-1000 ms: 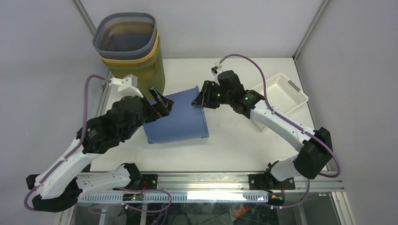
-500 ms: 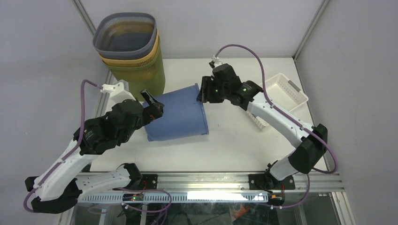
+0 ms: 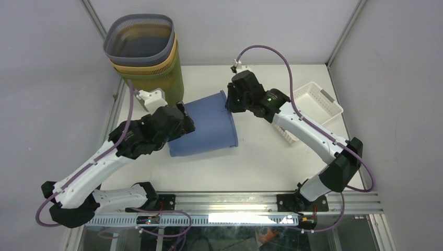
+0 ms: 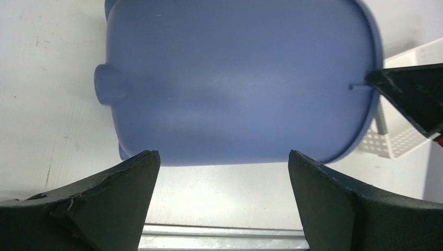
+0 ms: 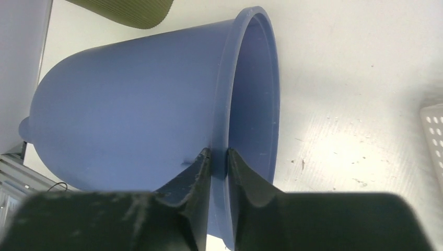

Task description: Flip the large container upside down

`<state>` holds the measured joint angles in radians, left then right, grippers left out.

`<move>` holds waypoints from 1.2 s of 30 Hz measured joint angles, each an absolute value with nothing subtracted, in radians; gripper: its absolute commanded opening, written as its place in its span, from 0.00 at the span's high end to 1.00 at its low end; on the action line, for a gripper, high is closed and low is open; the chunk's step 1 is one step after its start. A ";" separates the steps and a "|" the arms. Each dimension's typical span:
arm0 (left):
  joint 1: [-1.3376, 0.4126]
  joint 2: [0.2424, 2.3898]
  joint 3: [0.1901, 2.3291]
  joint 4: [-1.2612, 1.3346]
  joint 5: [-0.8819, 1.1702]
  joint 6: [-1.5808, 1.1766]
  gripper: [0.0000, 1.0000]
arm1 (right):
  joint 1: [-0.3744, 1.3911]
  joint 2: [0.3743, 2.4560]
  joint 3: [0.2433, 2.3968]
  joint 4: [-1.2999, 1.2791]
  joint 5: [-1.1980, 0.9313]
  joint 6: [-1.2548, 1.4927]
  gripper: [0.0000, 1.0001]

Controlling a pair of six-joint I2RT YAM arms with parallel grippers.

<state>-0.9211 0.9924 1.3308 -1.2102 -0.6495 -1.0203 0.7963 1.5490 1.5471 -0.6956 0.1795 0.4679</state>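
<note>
Slippage is your main risk: the right fingers (image 5: 194, 177) pinch only the thin rim of the large blue plastic container (image 3: 206, 128), which lies on its side on the white surface (image 3: 261, 157) with its mouth toward the right arm, so swinging it over could twist the rim free. The left fingers (image 4: 120, 183), spread wide at its rounded base, hold nothing and might shove it. Count one container, one white perforated basket (image 3: 330, 104) and three nested ribbed bins (image 3: 163, 81).

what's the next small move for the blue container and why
Probably push the base up with the open left gripper so the blue container tips over its rim: it lies on its side, and the right gripper is shut on that rim.
</note>
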 measured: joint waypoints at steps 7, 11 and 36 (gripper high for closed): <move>-0.875 1.058 1.332 -1.178 -0.602 -0.974 0.01 | 0.791 1.492 1.487 -0.699 0.192 0.465 1.00; -0.822 1.040 1.332 -1.170 -0.579 -0.961 0.01 | 0.772 1.464 1.448 -0.675 0.171 0.469 1.00; -0.620 0.871 1.076 -0.818 -0.224 -0.889 0.01 | 0.357 1.264 1.054 -0.306 -0.362 0.548 1.00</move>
<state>-0.6201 0.8715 1.0763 -0.8185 -0.2237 -0.8894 0.3569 1.2640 1.0538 -0.3061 -0.3618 0.5484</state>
